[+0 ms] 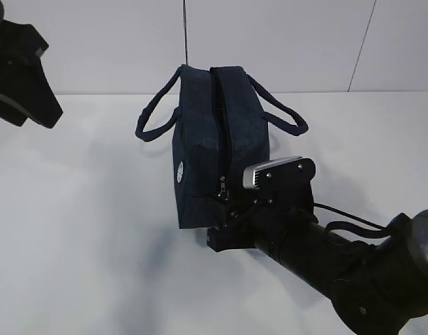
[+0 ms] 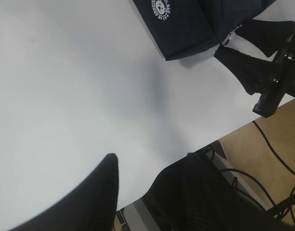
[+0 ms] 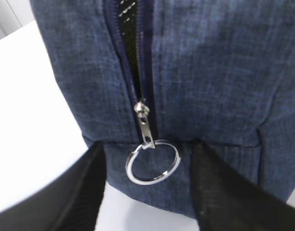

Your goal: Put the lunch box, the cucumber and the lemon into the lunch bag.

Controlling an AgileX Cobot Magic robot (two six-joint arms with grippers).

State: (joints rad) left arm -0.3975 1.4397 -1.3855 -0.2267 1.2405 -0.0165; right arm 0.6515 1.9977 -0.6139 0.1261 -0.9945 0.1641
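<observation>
My right gripper [image 3: 149, 192] has its jaws apart, straddling the ring pull [image 3: 152, 161], not yet pinched. Step: working the zipper [image 3: 137, 77]. Next: close on the ring squarely. Lunch bag [image 1: 217, 139] stands just ahead, long axis and zipper running straight away from me.

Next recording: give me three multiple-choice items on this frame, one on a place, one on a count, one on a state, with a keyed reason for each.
1. Where is the right gripper?
A. At the lunch bag's zipper end
B. Above the handles
C. Away from the bag

2. How many loop handles show?
A. One
B. Two
C. Three

3. The metal ring pull is:
A. Clamped
B. Hanging free between the fingers
C. Missing

Key: A, the fingers flank the zipper end; B, one handle on each side; B, the ring hangs untouched between open fingers.
</observation>
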